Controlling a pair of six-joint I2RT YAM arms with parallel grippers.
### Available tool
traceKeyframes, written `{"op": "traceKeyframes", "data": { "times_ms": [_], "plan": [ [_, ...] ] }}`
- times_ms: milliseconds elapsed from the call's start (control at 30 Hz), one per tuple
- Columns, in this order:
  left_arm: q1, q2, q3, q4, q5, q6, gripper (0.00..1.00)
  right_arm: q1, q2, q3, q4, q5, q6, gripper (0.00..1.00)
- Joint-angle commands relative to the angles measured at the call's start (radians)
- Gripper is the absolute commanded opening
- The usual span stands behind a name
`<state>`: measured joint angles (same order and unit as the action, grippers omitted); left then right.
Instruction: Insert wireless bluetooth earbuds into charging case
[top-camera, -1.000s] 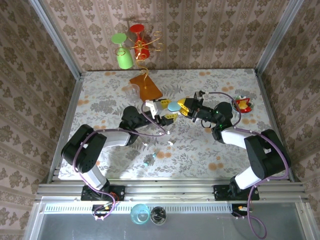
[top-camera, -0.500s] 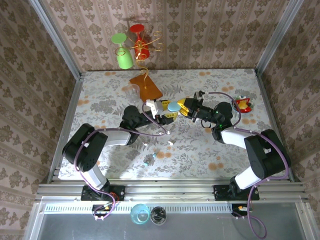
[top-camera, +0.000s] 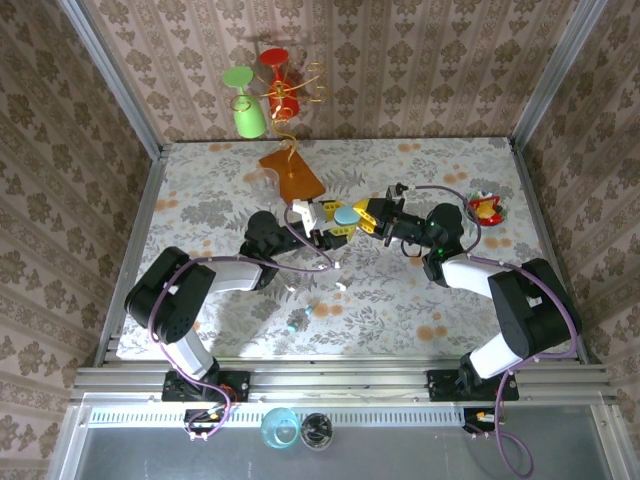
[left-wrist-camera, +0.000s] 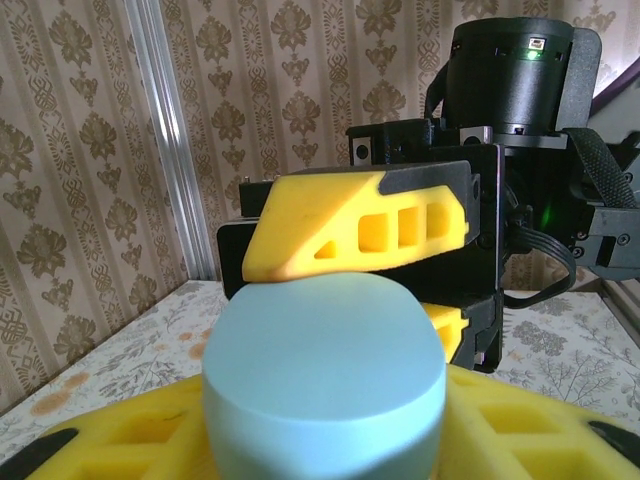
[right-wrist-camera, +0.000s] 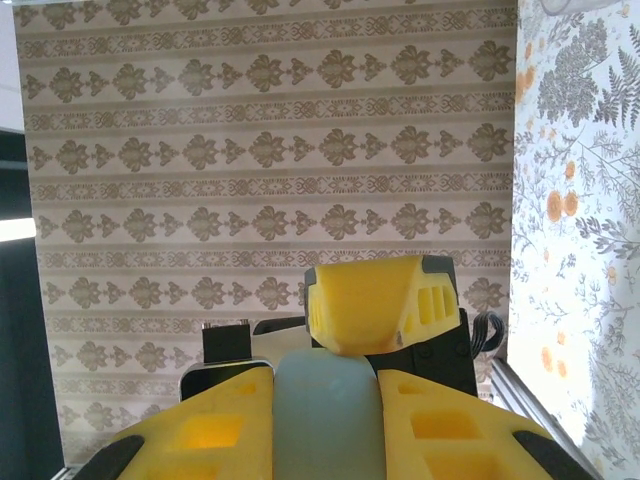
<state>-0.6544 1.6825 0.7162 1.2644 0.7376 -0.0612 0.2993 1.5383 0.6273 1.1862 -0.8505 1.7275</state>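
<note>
Barely a shift: case edges left, mid-air, with left gripper and right gripper both clamped on it. Earbuds lie on the table. Next, we reckon, one holds while the other pries it open.

case between left end effector and right end effector | earbuds on table

Two arms of black joints and white links, purple cables along both, right gripper with yellow slotted fingers, green light on black wrist.
</note>
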Motion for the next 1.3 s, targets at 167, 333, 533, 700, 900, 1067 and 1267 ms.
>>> {"op": "traceKeyframes", "data": {
  "times_ms": [167,333,533,700,900,1067,1267],
  "plan": [
    [-0.006,0.009,0.028,0.027,0.041,-0.025,0.38,0.006,-0.004,0.033,-0.018,-0.019,-0.024,0.10],
    [-0.005,0.011,0.020,0.027,0.029,-0.019,0.45,0.007,-0.005,0.034,0.026,-0.009,0.003,0.10],
    [-0.005,0.010,0.012,0.030,0.019,-0.011,0.52,0.007,0.003,0.033,0.067,-0.004,0.038,0.10],
    [-0.005,0.004,0.009,0.029,0.019,-0.010,0.48,0.007,0.007,0.028,0.061,-0.002,0.033,0.10],
    [-0.006,-0.004,0.011,0.030,0.019,-0.016,0.53,0.007,-0.002,0.025,0.011,-0.006,0.003,0.10],
    [-0.007,-0.001,0.016,0.030,0.021,-0.018,0.52,0.007,0.003,0.026,0.010,-0.006,0.000,0.10],
    [-0.007,0.001,0.022,0.029,0.028,-0.027,0.50,0.008,0.008,0.028,-0.006,-0.010,-0.012,0.10]
  ]
}}
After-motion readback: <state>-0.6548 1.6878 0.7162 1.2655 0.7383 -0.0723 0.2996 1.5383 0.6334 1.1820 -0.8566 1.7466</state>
